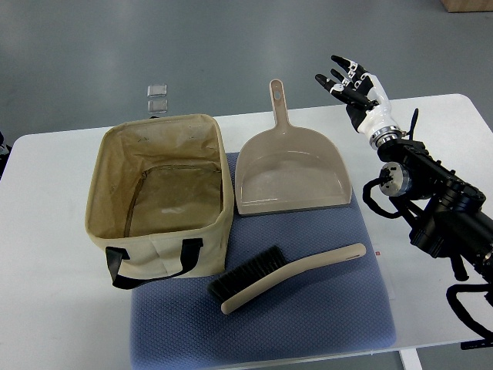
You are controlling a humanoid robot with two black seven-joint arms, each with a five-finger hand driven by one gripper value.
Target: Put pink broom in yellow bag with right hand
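So the broom (283,276) is lying flat on the blue mat (339,308) near the front edge of the white table (46,231), not in anything. It looks more beige than pink to me, with black bristles at its left end and the long handle angling up to the right, the rounded tip ending close to the mat's right side. The bag (158,202) sits just to the left, a boxy cream/tan fabric thing with black handles hanging on the near side, open on top, and nothing visible inside it. Its right bottom corner overlaps the mat, and the bristle end of the broom is just beside that corner but I can't say it's touching. Behind the broom there's a matching beige dustpan (289,173) lying flat, handle pointing away from the robot, its front lip resting on the mat's far edge. The right hand (351,83) is up at the far right corner of the table, well apart from the broom — fingers are spread out and relaxed, holding nothing, with the black arm running back down to the right edge of the picture. The left arm barely shows, just a small black bit at the left edge of the picture. Also a couple of small clear squares (157,97) sit just past the far edge of the table behind the bag — can't tell what they are.
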